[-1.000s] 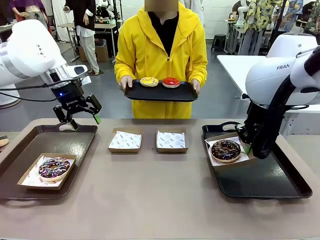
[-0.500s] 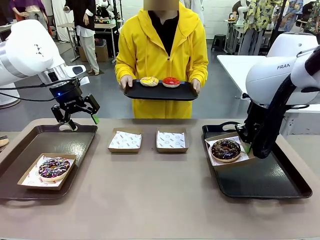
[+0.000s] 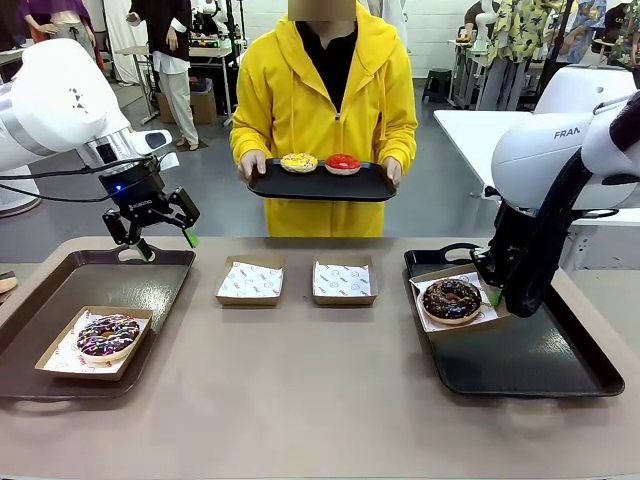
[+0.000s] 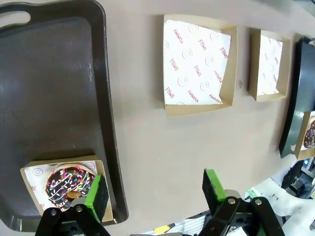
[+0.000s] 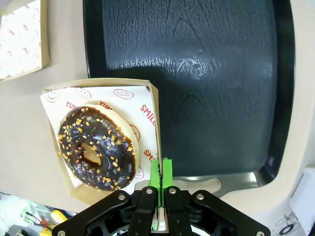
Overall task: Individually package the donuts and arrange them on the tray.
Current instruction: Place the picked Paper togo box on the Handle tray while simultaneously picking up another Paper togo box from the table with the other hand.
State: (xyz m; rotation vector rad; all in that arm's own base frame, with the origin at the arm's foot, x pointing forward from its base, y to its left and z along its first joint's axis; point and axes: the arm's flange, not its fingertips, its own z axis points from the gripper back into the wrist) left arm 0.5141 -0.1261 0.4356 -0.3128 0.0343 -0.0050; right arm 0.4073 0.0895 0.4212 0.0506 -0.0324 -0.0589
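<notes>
Pinching cardboard, not pastry, is how I read the right arm (image 3: 560,150). Its jaws are closed flat on the side wall of the right box (image 5: 98,83), which keeps the pads off the glaze of the dark donut (image 3: 451,298) lying inside. That box straddles the left rim of the right tray (image 3: 540,365), part over tray and part over tabletop (image 3: 320,400), so I judge it is not yet placed.

The left arm (image 3: 60,100) hangs over the far rim of the left tray (image 3: 50,290) with its jaws spread wide and nothing between them, free for the next pick. The sprinkled donut (image 3: 108,335) sits boxed in that tray's near corner, leaving room behind it.

Two empty boxes (image 3: 250,280) wait side by side on the tabletop between the trays, where either arm could reach them. Across from me the person (image 3: 325,90) holds a third tray (image 3: 320,187) by both ends above the far edge. On it are the yellow donut (image 3: 298,162) and the red donut (image 3: 342,163), both bare, which I take as an offer.

My count:
- Four donuts, two boxed and two unboxed.
- Four boxes, two filled and two empty.
- Three trays, two on the tabletop and one in the person's hands.
- Two arms.
</notes>
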